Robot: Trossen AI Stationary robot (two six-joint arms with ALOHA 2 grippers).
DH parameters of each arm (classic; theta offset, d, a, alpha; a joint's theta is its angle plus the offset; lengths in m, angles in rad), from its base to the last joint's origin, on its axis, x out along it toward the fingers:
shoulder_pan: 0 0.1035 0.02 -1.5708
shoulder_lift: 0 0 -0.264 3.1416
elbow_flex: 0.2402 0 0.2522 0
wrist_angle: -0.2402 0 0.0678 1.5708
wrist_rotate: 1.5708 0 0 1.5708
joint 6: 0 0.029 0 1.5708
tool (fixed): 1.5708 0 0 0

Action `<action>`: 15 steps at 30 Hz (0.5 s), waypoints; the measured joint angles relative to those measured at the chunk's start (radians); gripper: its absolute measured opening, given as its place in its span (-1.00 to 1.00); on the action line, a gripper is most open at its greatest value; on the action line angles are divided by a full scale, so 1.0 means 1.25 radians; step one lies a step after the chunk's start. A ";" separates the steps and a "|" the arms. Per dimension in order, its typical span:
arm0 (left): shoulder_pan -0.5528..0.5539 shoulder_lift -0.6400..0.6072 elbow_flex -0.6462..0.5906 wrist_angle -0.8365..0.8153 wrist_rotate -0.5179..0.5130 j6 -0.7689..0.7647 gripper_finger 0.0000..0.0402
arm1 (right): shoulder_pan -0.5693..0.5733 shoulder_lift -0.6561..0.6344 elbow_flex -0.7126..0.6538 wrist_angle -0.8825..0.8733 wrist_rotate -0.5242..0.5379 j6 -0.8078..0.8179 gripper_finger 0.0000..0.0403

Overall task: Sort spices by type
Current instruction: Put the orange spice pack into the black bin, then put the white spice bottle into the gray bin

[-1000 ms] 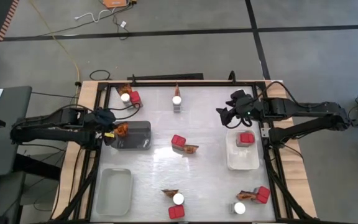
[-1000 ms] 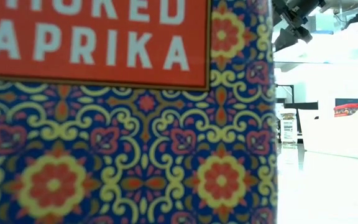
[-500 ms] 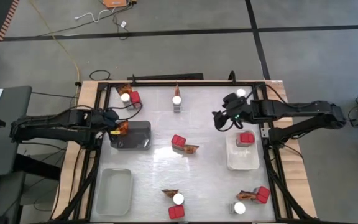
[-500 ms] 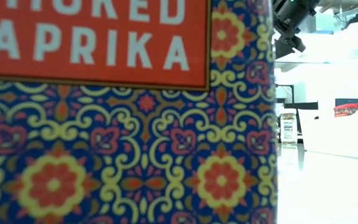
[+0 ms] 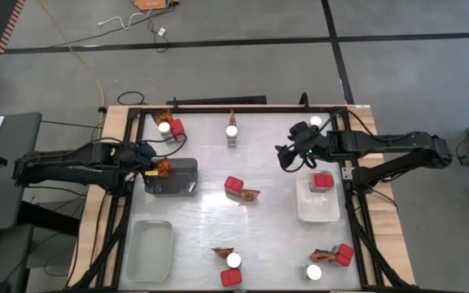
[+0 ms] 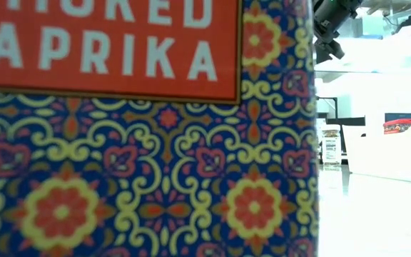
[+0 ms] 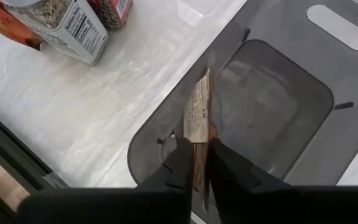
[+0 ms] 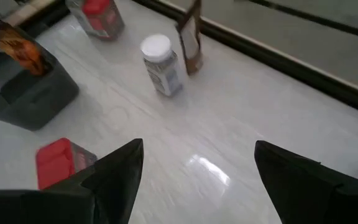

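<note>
My left gripper (image 5: 155,168) (image 7: 201,148) is shut on a crinkled orange-brown packet (image 5: 162,169), over the left end of the grey tray (image 5: 177,181). My right gripper (image 5: 284,156) (image 8: 197,149) hangs open above the table's far right, left of the white tray (image 5: 316,210), which holds a red box (image 5: 322,181). Spices stand in groups on the table. A jar (image 5: 164,126), a red box (image 5: 177,127) and a packet (image 5: 163,115) are at the far left. A jar (image 5: 231,130) is at the far middle. A red box (image 5: 234,185) and a packet (image 5: 249,195) are mid-table. My left gripper pinches the packet's upper part (image 7: 197,140) between its two fingers, one on each flat face. The fingers come steeply from above, slanting from the table's left. The packet sticks out past the fingertips, edge-on, over the inside of the grey tray (image 7: 272,106). Whether its lower end touches the tray, I cannot tell.
A clear tray (image 5: 149,248) lies near left. More spices stand near the front: a jar (image 5: 234,260), a red box (image 5: 230,278), a packet (image 5: 223,252), and at near right a jar (image 5: 314,272) and a red box (image 5: 344,254). A paprika box (image 6: 141,128) fills most of the low view.
My right gripper has gone a little toward the table's left edge and down, staying open.
</note>
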 joint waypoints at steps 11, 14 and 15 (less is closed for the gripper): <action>0.000 0.000 0.000 0.001 0.000 -0.016 -0.32 | -0.023 0.000 0.000 0.052 0.000 -0.036 0.65; 0.000 0.000 0.000 0.001 0.007 -0.039 -0.30 | -0.035 0.000 0.000 0.052 0.000 -0.037 0.65; 0.000 0.000 0.000 0.001 0.019 -0.042 -0.30 | -0.038 0.000 0.000 0.052 0.000 -0.037 0.65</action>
